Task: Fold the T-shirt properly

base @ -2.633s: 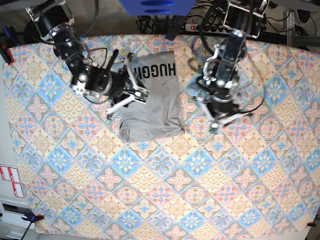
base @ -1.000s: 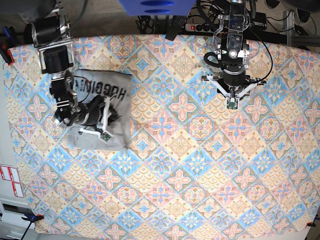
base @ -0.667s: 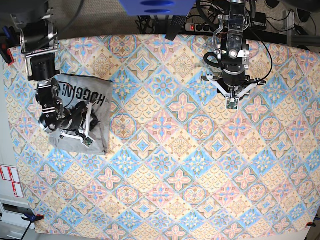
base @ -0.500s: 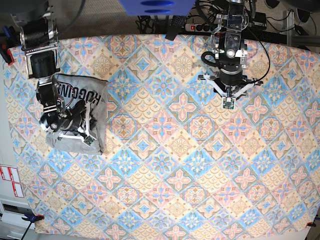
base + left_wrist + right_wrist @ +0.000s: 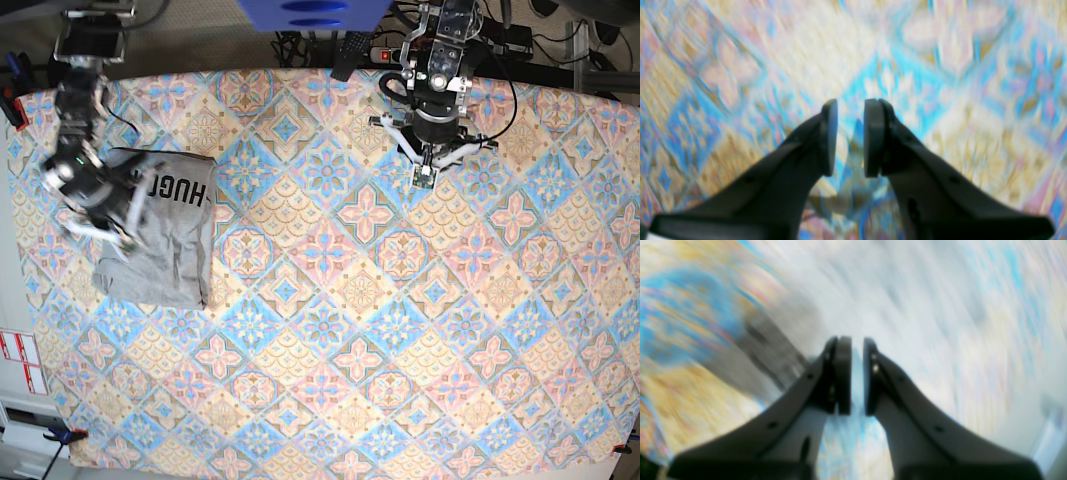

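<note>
The grey T-shirt lies folded into a compact rectangle at the table's left side, with the black letters "HUG" showing at its top edge. My right gripper hovers over the shirt's upper left corner, motion-blurred. In the right wrist view the right gripper has its jaws nearly together with nothing between them, above a blurred grey patch. My left gripper hangs over bare cloth near the back edge, far from the shirt. In the left wrist view the left gripper shows a narrow empty gap.
A patterned tablecloth covers the whole table. Cables and a power strip run along the back edge beside a blue object. A red clamp grips the left edge.
My right arm dragged the folded shirt to the left side, then came off it and swung up and left. The left arm drew back toward the back edge.
</note>
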You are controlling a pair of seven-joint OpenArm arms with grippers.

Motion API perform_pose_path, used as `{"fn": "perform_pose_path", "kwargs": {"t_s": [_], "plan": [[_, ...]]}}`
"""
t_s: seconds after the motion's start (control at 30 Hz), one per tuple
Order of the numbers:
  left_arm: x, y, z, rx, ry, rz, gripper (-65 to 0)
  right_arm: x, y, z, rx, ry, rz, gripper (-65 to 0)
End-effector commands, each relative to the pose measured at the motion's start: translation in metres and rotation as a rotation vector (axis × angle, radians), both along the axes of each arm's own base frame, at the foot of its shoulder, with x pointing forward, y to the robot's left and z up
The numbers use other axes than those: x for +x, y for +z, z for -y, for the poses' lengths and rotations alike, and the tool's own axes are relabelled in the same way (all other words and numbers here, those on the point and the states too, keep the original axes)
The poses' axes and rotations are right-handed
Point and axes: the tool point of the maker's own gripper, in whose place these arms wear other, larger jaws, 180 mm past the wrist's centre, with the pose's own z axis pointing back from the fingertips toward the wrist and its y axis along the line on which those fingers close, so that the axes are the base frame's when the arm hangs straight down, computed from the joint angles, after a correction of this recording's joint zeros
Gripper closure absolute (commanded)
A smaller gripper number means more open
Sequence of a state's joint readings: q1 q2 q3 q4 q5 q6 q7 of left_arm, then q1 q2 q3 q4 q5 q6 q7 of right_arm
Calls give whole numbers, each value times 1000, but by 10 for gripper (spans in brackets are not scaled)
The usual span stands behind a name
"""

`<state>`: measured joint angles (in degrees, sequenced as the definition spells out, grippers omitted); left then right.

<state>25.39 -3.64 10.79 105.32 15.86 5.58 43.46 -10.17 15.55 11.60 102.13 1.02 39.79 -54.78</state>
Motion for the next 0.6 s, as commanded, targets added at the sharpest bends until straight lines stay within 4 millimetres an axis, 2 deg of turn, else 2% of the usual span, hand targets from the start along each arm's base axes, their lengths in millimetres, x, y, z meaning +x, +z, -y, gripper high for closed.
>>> {"fn": "perform_pose_path", "kwargs": {"t_s": [0.0,0.13,0.23,0.33,0.43,0.57], "plan": [[5,7,-1,4,2,34,-118,-12,4,12,-1,-50,10,-43],[-19,4,-7,22,-19,-3,-117,-73,-5,55,-15,-240,-44,0],[-44,12,-4,-24,-15,-23,-117,-110,-12,71,-32,-315,-97,0],[-70,21,-4,-61,-12,-56,-117,-134,-16,79,-51,-338,-143,0],[-99,14,-8,-51,-17,-123,-106,-167,-24,82,-68,-343,-220,0],[-140,5,-8,-53,-15,-219,-22,-213,-35,81,-81,-345,-332,0]]}}
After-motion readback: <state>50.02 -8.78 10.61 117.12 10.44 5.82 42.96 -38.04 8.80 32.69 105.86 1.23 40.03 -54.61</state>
